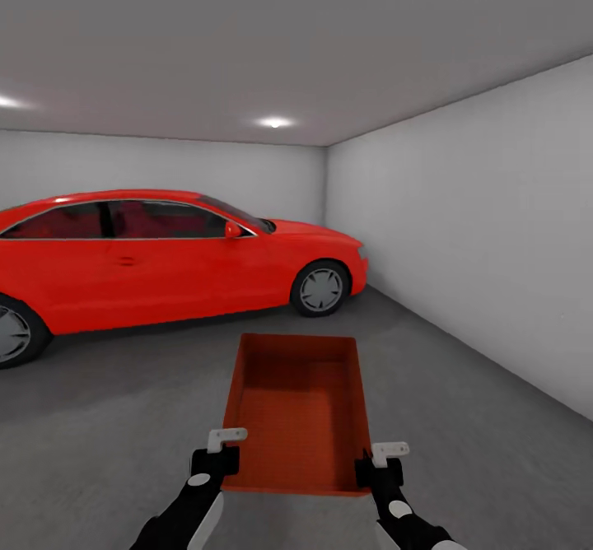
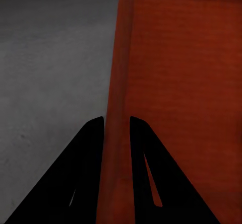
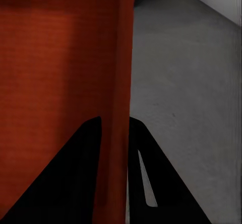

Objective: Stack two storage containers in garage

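We clamp both the left gripper [image 1: 229, 448] and right gripper [image 1: 372, 461] on the finely ribbed red-orange storage container's [image 1: 301, 406] side walls at lower center, over mottled grey concrete floor [image 1: 123, 418]

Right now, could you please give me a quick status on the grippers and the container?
Left gripper and right gripper each shut on a side wall of the storage container. Container held over the garage floor. Red car ahead left, apart.

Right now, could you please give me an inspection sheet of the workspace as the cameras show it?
Surface: dark grey concrete floor.
Job's things: one storage container, open-topped, held by both arms.
Clutter: nothing seen.
Grippers: left gripper pinches the container's left wall; right gripper pinches its right wall.
Cables: nothing seen.
Surroundings: red car ahead to the left, white walls, lit ceiling lights.
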Tool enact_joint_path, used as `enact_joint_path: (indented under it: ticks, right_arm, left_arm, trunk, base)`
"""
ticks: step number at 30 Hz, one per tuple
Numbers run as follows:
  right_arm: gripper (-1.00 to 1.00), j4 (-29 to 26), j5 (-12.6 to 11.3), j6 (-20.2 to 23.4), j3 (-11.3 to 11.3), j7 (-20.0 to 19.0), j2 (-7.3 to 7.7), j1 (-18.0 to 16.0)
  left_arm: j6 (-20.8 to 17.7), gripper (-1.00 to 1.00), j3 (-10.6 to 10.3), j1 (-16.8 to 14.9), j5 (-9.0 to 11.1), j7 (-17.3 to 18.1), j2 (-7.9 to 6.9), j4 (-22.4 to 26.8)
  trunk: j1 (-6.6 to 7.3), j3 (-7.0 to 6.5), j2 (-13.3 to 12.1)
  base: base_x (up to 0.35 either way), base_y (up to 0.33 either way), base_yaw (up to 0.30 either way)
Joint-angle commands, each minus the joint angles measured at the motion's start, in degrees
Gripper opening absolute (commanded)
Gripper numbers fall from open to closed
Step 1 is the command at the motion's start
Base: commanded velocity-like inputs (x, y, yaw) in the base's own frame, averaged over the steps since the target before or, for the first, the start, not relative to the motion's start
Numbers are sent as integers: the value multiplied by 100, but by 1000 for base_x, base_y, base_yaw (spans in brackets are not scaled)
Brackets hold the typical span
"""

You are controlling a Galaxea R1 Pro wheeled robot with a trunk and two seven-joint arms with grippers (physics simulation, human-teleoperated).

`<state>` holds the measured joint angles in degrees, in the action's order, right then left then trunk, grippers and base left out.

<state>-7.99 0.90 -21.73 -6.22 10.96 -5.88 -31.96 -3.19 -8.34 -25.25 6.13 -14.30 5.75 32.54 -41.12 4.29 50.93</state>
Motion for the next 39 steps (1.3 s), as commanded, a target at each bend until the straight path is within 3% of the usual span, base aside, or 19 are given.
enact_joint_path:
  ticks: [1,20,39]
  right_arm:
    - [-100,-18,33,-394,81,64,-1,-12]
    - [-100,-18,33,-393,78,20,8,-12]
    - [-100,-18,33,-393,78,12,8,-12]
  left_arm:
    - [-33,-100,-54,2,117,-82,-12,-2]
    - [-35,-100,-54,2,117,-81,-12,-11]
    - [-34,-100,-54,2,117,-81,-12,0]
  trunk:
    - [-4,10,7]
    - [-4,122,7]
    - [-4,138,7]
  base:
    - [321,116,-287]
    - [321,117,-211]
    - [322,119,-113]
